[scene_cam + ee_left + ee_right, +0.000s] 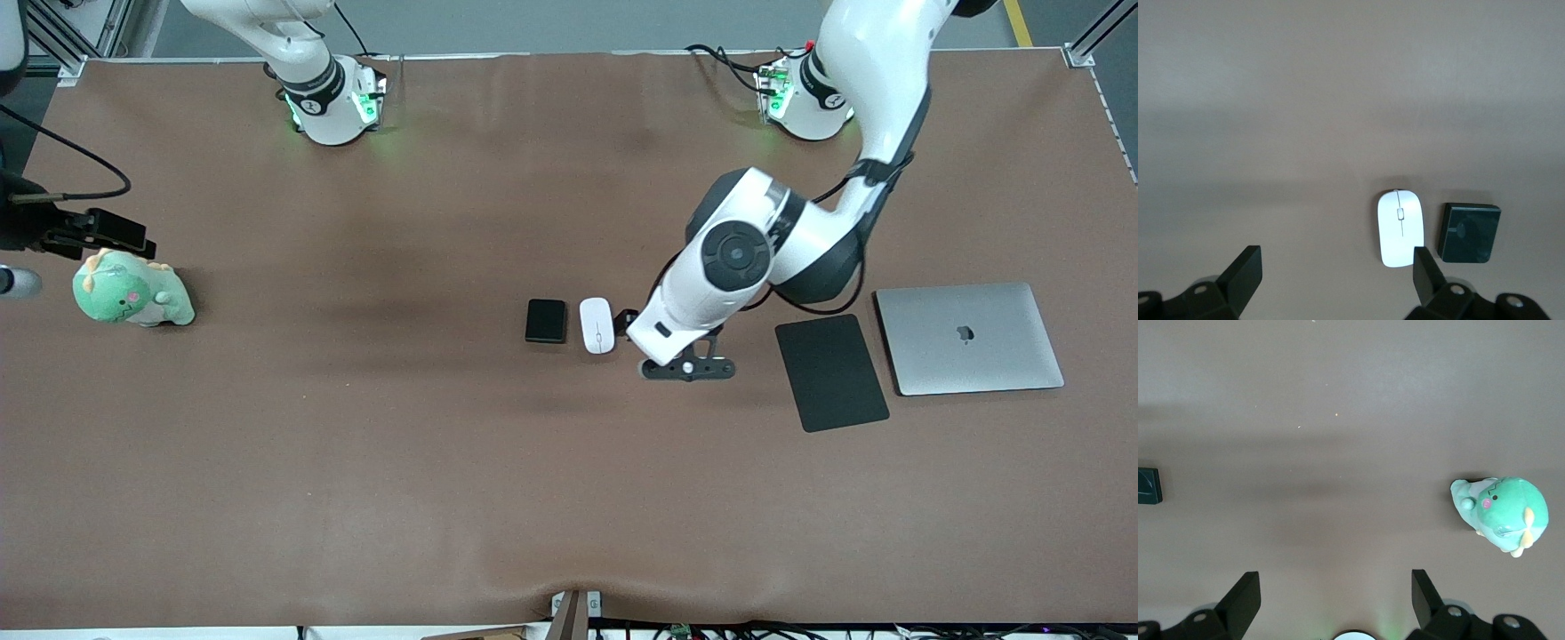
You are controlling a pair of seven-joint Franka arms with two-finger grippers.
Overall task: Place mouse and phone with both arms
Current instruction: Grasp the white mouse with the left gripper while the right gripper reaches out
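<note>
The white mouse [597, 325] lies on the brown table beside the black phone [545, 320], with the phone toward the right arm's end. The left arm [738, 253] reaches down to the table's middle, next to the mouse. In the left wrist view my left gripper [1336, 261] is open and empty over the table. The mouse [1401, 228] lies just off one fingertip [1423, 263], not between the fingers, with the phone [1469, 233] beside it. My right gripper [1335, 588] is open and empty, high over the table by its own base, and at the left edge of the front view.
A flat black mouse pad [831, 372] and a closed silver laptop [969, 338] lie toward the left arm's end. A green plush dinosaur [132, 292] sits at the right arm's end; the dinosaur also shows in the right wrist view [1501, 513].
</note>
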